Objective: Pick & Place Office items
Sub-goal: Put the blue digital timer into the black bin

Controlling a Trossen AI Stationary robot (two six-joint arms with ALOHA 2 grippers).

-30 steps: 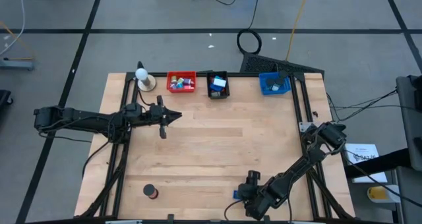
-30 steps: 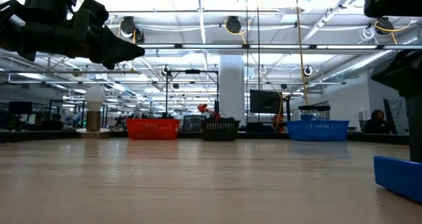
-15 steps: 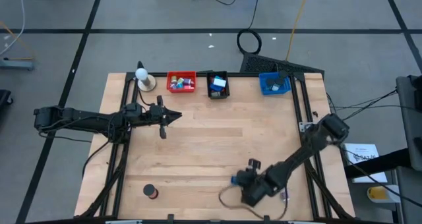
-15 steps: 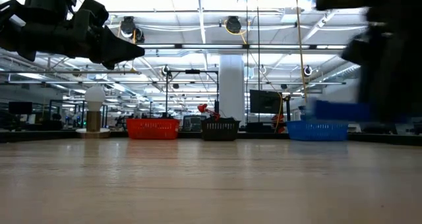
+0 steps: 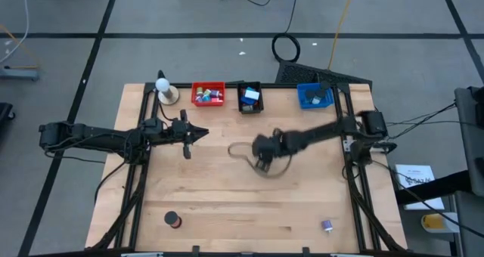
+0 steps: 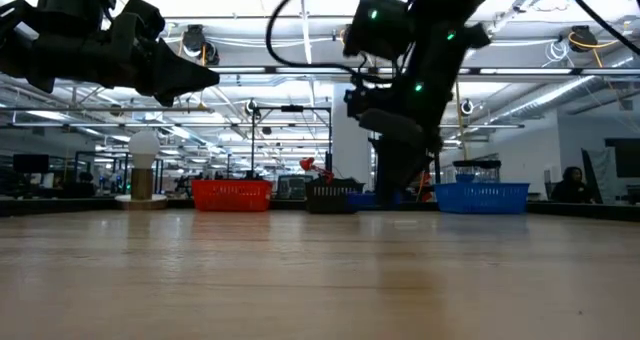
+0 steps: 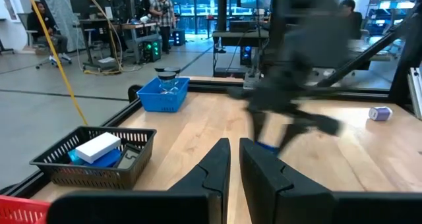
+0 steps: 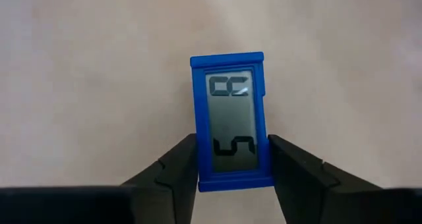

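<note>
My right gripper point(image 8: 231, 168) hangs over the middle of the counter point(image 5: 227, 189), just above the wood, its jaws clenched on the two long sides of a blue-framed display point(image 8: 231, 118) that shows dark digits on a grey face. From above, the right arm reaches in from the right edge toward the centre, and the display itself cannot be made out there.

My left gripper point(image 7: 234, 165) waits over the left side of the counter, raised and pointing right, jaws pressed together with nothing between them.

Along the far edge stand three bins: a red bin point(image 5: 208, 94) with small coloured pieces, a black bin point(image 5: 250, 97) with a white and blue block, and a blue bin point(image 5: 314, 96). A white ball on a tan base point(image 5: 165, 91) sits at the far left corner.

A small black roll point(image 5: 173, 220) lies near the near left corner. A small purple piece point(image 5: 327, 225) lies near the near right corner.

People show at desks in the room beyond.
</note>
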